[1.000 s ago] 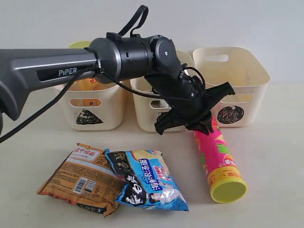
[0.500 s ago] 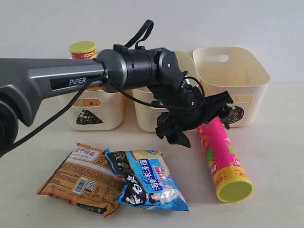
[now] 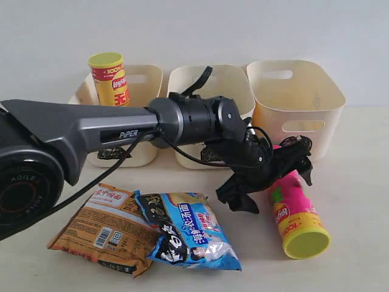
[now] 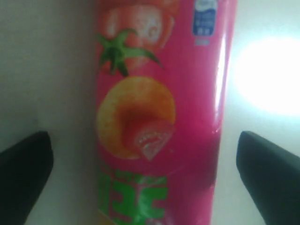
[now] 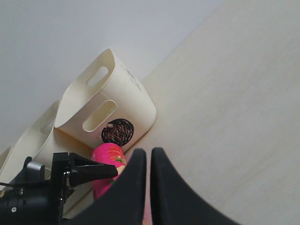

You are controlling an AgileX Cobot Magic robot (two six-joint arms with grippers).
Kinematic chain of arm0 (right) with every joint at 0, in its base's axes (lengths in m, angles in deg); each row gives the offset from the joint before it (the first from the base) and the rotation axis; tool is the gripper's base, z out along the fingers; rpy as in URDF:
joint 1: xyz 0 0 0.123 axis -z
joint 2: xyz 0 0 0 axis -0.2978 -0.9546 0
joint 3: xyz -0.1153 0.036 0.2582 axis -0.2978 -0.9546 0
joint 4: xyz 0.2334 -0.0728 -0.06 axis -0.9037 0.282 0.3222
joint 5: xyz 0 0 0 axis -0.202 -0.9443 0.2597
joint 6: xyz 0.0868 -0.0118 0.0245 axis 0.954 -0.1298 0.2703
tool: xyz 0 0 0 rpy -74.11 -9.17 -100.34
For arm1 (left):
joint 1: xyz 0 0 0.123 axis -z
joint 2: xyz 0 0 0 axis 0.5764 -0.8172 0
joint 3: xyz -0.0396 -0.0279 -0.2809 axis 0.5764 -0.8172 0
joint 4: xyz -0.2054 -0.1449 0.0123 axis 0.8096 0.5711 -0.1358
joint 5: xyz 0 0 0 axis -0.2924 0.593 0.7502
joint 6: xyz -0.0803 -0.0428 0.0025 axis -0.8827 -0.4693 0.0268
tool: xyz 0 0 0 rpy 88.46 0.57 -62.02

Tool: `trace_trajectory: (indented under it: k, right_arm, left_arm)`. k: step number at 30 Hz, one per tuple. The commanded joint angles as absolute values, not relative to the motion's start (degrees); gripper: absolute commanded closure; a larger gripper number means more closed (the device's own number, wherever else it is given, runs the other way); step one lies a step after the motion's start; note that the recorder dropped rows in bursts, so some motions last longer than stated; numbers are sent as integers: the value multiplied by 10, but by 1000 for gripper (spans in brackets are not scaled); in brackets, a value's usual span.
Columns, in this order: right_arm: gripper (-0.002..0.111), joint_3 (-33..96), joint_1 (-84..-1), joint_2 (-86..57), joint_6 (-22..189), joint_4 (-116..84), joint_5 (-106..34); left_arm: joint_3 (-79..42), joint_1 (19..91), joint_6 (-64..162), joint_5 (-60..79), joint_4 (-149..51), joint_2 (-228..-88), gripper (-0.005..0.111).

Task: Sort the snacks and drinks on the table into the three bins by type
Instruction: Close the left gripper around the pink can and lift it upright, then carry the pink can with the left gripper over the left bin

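1. Step in hand: pickup of the pink tube [image 3: 296, 210], judged from the pose. Grasp not yet made.
2. Pink tube: flat on the table [image 3: 358, 182] at 4 o'clock in the exterior view. Lid [image 3: 307, 243] at the 5 o'clock end, base toward 11 o'clock, just in front of the right bin [image 3: 304, 91].
3. Left gripper [image 3: 269, 177]: spread wide and straddling the tube body. One of the fingers [image 4: 26, 168] on each side, with bare table between finger and tube. Nothing held.
4. Right gripper [image 5: 148, 152]: closed to a thin slit, empty, and out of the exterior view. Faces the circle-marked bin and the tube's base end.
5. Already sorted: yellow-red tube [image 3: 111, 79], upright in the left bin [image 3: 146, 76] at 11 o'clock. Probable destination for the pink tube, being the same type.
6. Left to sort: orange bag [image 3: 100, 228] and blue bag [image 3: 188, 231], overlapping at 7 o'clock. Cartons not in sight; contents of the middle bin [image 3: 234, 76] cannot be told.
7. Next move:
   - Centre over the tube and close squarely across its width.
   - Expect a round, glossy wall, liable to roll or slip under an off-centre pinch.
   - Lift clear of the bin rims and carry toward 11 o'clock.
   - Turn upright and lower beside the yellow-red tube.
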State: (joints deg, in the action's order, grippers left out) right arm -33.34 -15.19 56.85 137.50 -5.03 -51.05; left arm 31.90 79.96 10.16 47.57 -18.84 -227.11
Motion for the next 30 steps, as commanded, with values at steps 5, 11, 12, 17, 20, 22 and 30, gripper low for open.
trace_trajectory:
  k: [5, 11, 12, 17, 20, 22, 30]
  right_arm:
    - [108, -333, -149, 571, 1373, -49, -509]
    - [108, -333, -149, 571, 1373, -49, -509]
    - [108, -333, -149, 571, 1373, -49, -509]
    - [108, -333, -149, 571, 1373, -49, -509]
    - [108, -333, -149, 571, 1373, -49, -509]
    - [108, -333, -149, 571, 1374, -49, -509]
    - [108, -333, -149, 571, 1374, -49, -509]
  left_arm:
    - [318, 805, 111, 462, -173, -2285, 13]
    - [318, 805, 111, 464, -170, -2292, 57]
    - [318, 805, 111, 471, -170, -2293, 68]
    - [318, 800, 116, 490, -175, -2291, 102]
    - [318, 797, 120, 491, -182, -2276, 102]
    - [318, 797, 123, 490, -204, -2262, 102]
    - [318, 797, 261, 547, -212, -2184, 102]
